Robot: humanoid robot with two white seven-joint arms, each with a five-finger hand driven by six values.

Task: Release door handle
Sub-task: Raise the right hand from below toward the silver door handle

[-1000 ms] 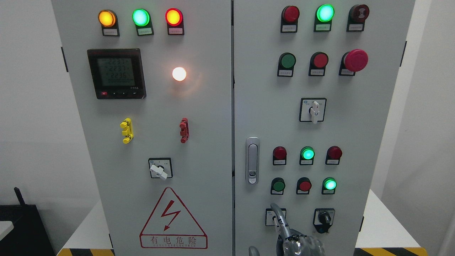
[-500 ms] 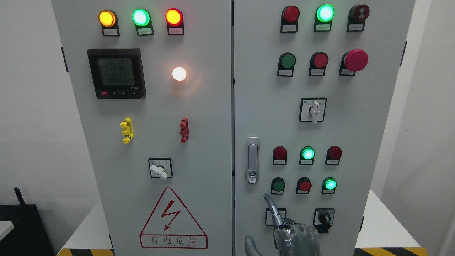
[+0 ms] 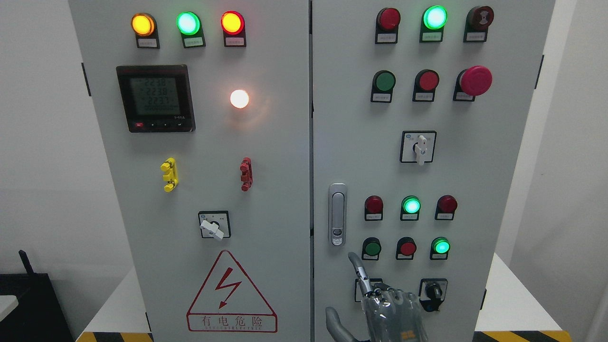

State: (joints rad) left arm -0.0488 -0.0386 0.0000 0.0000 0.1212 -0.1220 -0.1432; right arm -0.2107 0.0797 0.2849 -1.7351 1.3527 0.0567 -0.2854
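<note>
Right hand [image 3: 387,308], index finger out and grasping nothing, sits below the door handle [image 3: 337,214]; best keep fingers clear of nearby switches

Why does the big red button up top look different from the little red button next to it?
The big red button bulges out like a mushroom, wider than its black holder; the little red button sits flat and fits inside its holder. The big one looks pinker. Both are round, unlit, and have labels underneath.

Left of the digital meter [image 3: 156,98] is bare wall; right of it glows a white lamp [image 3: 239,99]. Below it sit a yellow clip [image 3: 169,174], a red clip [image 3: 246,174] and a warning triangle [image 3: 231,293].
</note>
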